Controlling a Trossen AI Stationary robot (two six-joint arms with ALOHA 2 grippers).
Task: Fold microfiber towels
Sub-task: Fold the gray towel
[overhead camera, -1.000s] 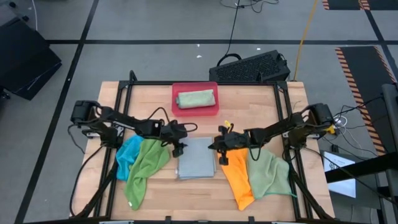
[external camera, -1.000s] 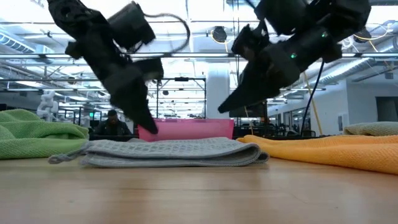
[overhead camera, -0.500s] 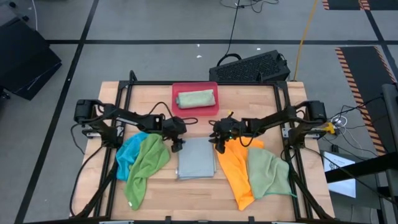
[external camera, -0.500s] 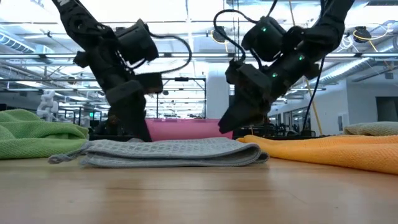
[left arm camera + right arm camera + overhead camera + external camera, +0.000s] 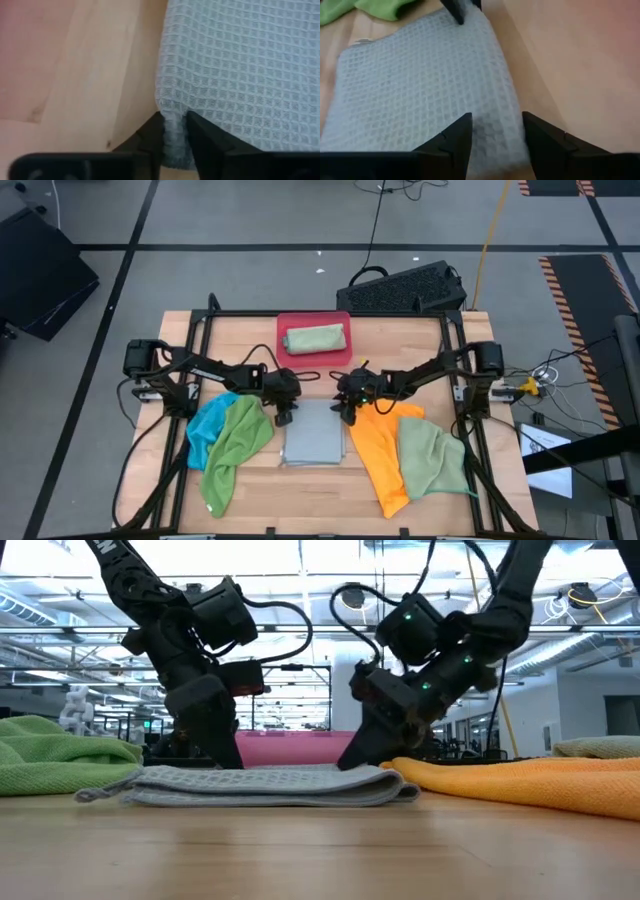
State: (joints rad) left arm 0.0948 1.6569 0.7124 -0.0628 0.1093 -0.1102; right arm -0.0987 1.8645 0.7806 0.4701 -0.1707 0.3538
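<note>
A light grey towel (image 5: 315,433) lies folded into a flat rectangle at the middle of the wooden table (image 5: 250,500), just in front of a pink-red tray (image 5: 314,355) that holds a folded green towel (image 5: 315,339). To its left lie a bright blue towel (image 5: 206,427) and a green towel (image 5: 234,448), crumpled; to its right, an orange towel (image 5: 380,455) and a pale green towel (image 5: 433,458), both loose.

The left gripper (image 5: 284,413) sits at the grey towel's far left corner. In the left wrist view its fingers (image 5: 202,137) are pinched on a small tuck of the cloth's edge. The right gripper (image 5: 347,409) is at the far right corner, its fingers (image 5: 455,137) spread apart over the edge, holding nothing.

The risk, as I judge it: with only one corner gripped, any lift or pull would drag the towel askew and undo the fold. The right fingers could also close on just the top layer, or catch the orange towel lying beside it.

Compared with one second ago, both grippers have come down from above the cloth to table level, and the right gripper has moved from beside the grey towel's right edge to its far right corner.
</note>
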